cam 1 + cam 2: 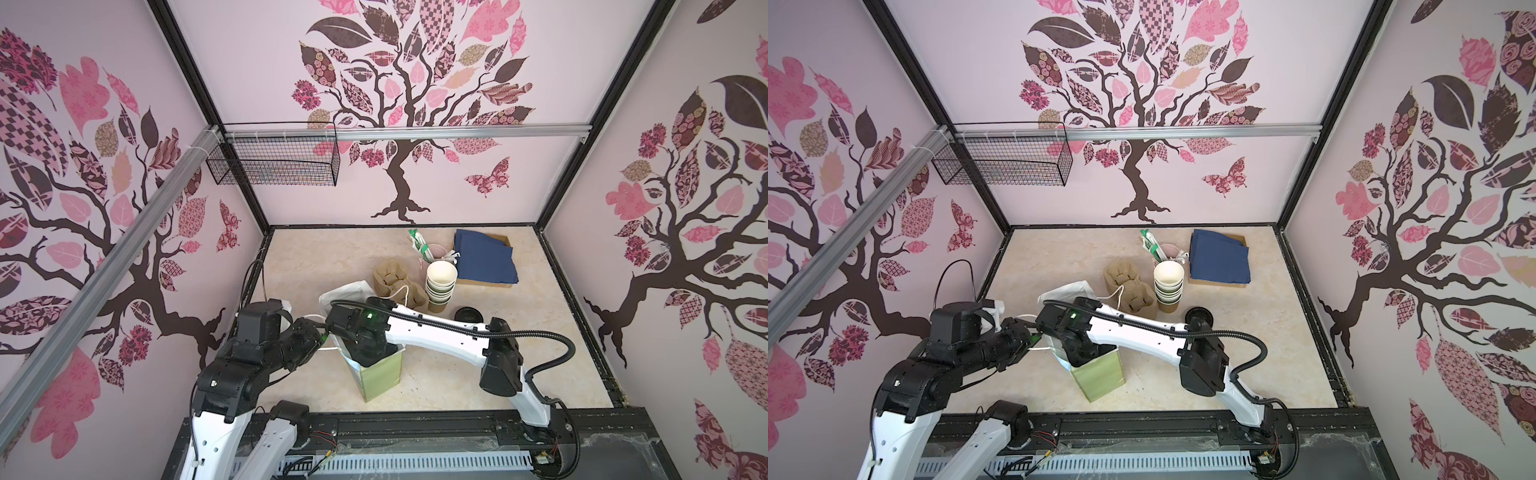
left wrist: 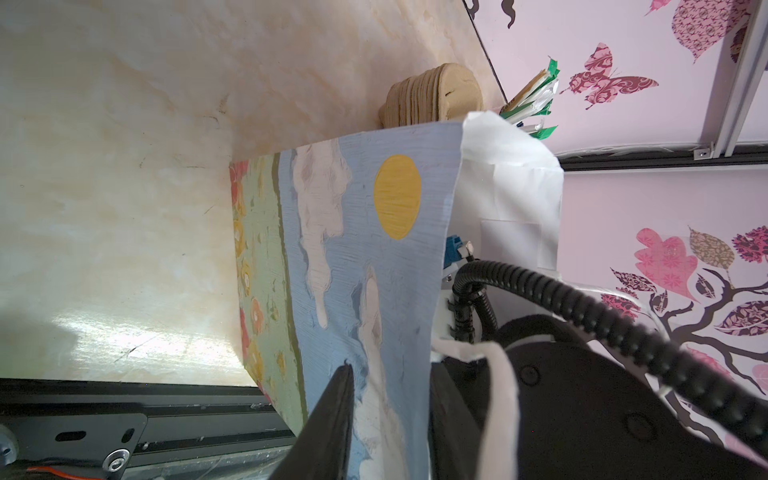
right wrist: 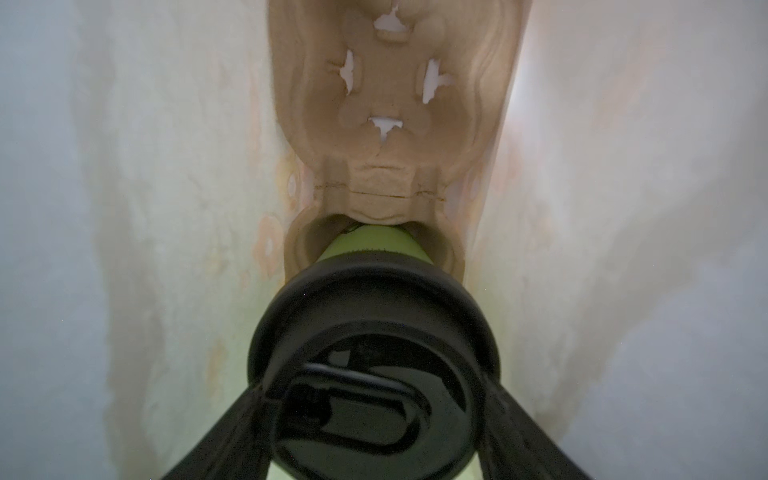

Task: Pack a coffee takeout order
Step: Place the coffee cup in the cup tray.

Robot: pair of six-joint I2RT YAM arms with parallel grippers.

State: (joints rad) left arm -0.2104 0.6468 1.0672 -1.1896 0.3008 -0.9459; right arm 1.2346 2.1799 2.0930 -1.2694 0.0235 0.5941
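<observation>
The right fingers (image 3: 232, 424) are down inside the bag (image 1: 380, 376), spread wide and closed on either side of the black lid (image 3: 374, 316) of the cup (image 3: 370, 245). The cup sits straight ahead of them in the near pocket of the carrier (image 3: 386, 83), which lies on the bag's floor. The carrier's far pocket shows its cut slots beyond. The left fingers (image 2: 332, 424) stand narrowly apart astride the bag's upper wall. One is outside by the printed paper, the other inside and mostly hidden, with the white handle (image 2: 498, 395) just beside them. The napkin (image 1: 484, 255) lies well apart from both pairs of fingers, at the far side of the tabletop (image 1: 478, 374).
</observation>
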